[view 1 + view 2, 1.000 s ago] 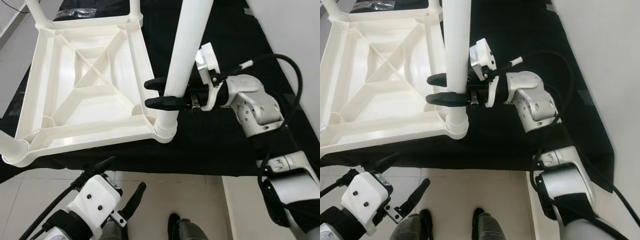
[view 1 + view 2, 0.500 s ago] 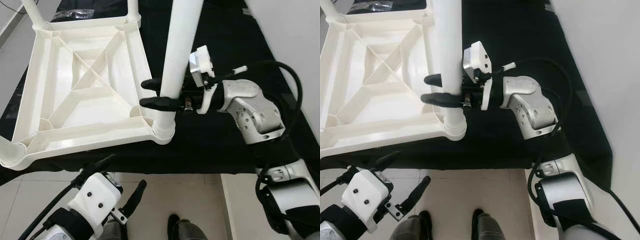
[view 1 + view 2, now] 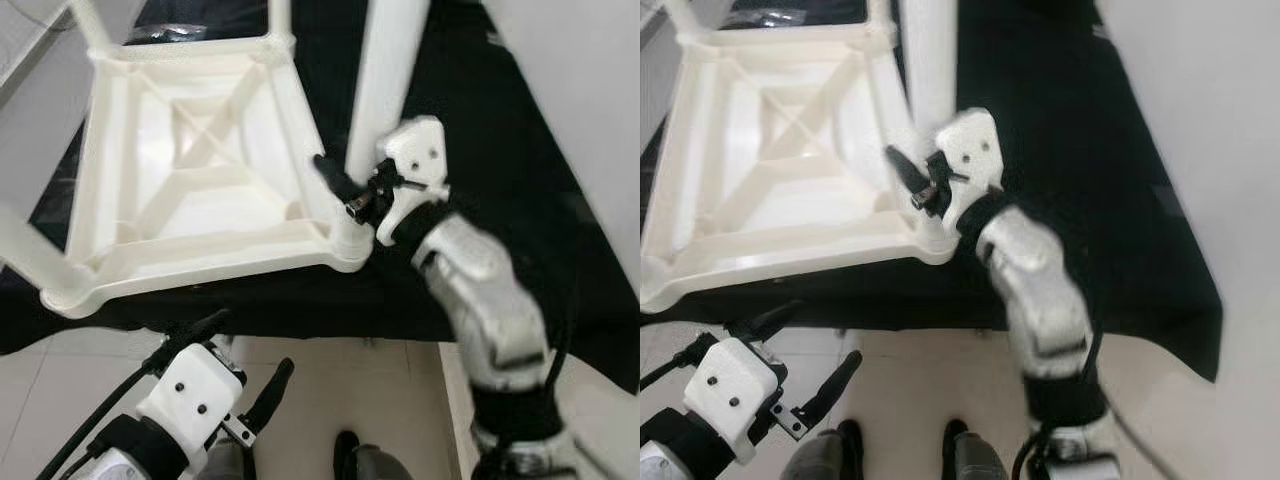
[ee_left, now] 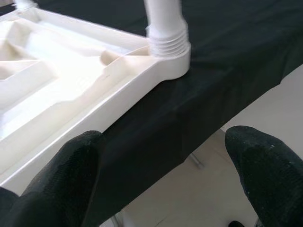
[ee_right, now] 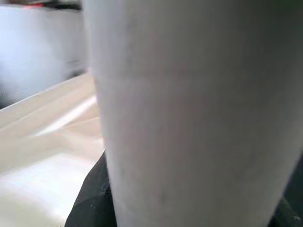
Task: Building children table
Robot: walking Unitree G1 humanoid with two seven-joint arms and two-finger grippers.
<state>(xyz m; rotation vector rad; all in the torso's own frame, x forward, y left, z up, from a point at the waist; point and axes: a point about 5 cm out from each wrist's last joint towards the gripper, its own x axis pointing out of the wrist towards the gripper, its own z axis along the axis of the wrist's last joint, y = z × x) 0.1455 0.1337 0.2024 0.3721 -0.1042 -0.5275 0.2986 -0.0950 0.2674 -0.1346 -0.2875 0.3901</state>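
Observation:
A white plastic children's table (image 3: 200, 170) lies upside down on a black cloth (image 3: 500, 180), its legs pointing up. My right gripper (image 3: 345, 190) is shut on the near-right table leg (image 3: 385, 70) just above its threaded socket (image 4: 168, 47); one black finger (image 3: 330, 175) shows beside the leg. In the right wrist view the leg (image 5: 189, 118) stands very close, with a dark finger at its foot. My left gripper (image 3: 250, 345) hangs open below the cloth's front edge, with nothing between its fingers (image 4: 71, 161).
Other legs rise at the far-left corner (image 3: 85, 20), the far-right corner (image 3: 280, 15) and the near-left corner (image 3: 25, 250). A white wall (image 3: 590, 100) runs along the right. Pale floor tiles (image 3: 60, 390) and my feet (image 3: 970, 455) lie below.
My right wrist has turned around the leg and slid lower; the forearm now reaches in from the near side, blurred by motion. The table has shifted a little. The left arm is unchanged.

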